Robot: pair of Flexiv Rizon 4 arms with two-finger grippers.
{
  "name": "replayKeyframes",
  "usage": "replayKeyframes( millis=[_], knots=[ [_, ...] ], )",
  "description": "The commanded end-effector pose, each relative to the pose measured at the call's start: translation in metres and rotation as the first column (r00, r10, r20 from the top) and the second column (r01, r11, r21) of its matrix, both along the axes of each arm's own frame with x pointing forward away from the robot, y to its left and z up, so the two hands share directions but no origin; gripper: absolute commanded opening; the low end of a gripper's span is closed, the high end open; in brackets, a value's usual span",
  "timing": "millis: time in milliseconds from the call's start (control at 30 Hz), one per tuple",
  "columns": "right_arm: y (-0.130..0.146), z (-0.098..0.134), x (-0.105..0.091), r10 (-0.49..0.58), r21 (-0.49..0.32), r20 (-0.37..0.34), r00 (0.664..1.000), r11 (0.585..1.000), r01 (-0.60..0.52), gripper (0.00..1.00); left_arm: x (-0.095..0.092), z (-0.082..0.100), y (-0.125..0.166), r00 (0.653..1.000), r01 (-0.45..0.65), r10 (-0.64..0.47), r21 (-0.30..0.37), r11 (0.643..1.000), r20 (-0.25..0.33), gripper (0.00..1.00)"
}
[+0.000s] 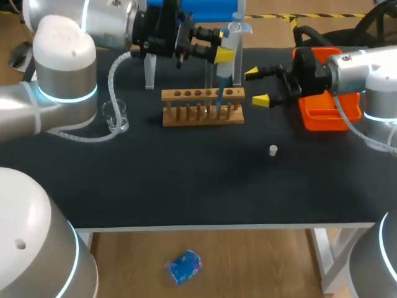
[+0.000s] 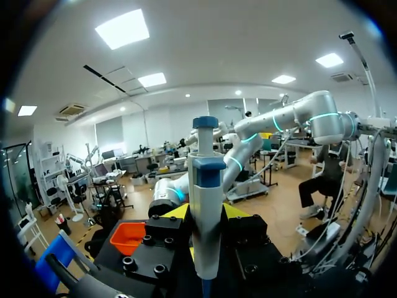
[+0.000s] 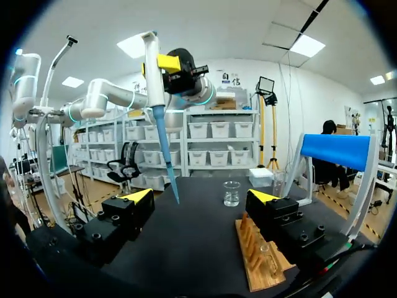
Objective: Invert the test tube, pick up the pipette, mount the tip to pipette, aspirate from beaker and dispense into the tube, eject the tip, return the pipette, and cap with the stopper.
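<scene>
Clamping the pipette [image 1: 234,32] upright in the left gripper [image 1: 224,53], with its blue tip [image 1: 218,93] below, over the rack [image 1: 203,107]. Holding the right gripper [image 1: 255,85] spread wide, empty, just beside the rack's end.

Both arms in, grippers pointing toward each other.
Left arm [image 1: 105,25] enters from the left, wrist level; left gripper [image 1: 224,54] is clamped on the pipette [image 1: 231,34], held upright, tip down. Right arm [image 1: 356,71] enters from the right, wrist level; right gripper [image 1: 257,87] has its fingers spread wide, nothing between them, near the left one, not touching.
</scene>
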State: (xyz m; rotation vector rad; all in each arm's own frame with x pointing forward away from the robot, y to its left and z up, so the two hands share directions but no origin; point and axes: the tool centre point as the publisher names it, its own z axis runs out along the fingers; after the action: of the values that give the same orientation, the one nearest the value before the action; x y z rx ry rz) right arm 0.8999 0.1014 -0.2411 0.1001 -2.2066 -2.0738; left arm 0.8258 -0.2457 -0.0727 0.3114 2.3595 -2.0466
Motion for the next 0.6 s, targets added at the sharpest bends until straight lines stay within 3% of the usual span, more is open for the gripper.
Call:
replayKeyframes(
  millis=[33, 333, 500, 600],
  knots=[
    [-0.004, 0.002, -0.014, -0.017, 0.013, -0.004, 1.0, 1.0, 0.017, 1.0, -0.009, -0.019, 0.0, 1.0, -0.017, 0.017, -0.053, 0.998, 0.007, 0.0],
    [0.001, 0.012, -0.044, -0.017, 0.031, -0.005, 1.0, 0.999, 0.017, 1.0, -0.014, -0.055, -0.013, 0.999, -0.022, 0.02, -0.082, 0.996, -0.031, 0.0],
    [0.011, 0.014, -0.061, -0.014, 0.039, -0.013, 1.0, 0.999, 0.015, 1.0, -0.014, -0.072, -0.016, 0.997, -0.05, 0.047, -0.049, 0.998, -0.06, 0.0],
    [0.011, 0.014, -0.061, -0.014, 0.039, -0.013, 1.0, 0.999, 0.015, 1.0, -0.013, -0.076, -0.015, 0.996, -0.067, 0.064, -0.041, 0.997, -0.068, 0.0]
  ],
)
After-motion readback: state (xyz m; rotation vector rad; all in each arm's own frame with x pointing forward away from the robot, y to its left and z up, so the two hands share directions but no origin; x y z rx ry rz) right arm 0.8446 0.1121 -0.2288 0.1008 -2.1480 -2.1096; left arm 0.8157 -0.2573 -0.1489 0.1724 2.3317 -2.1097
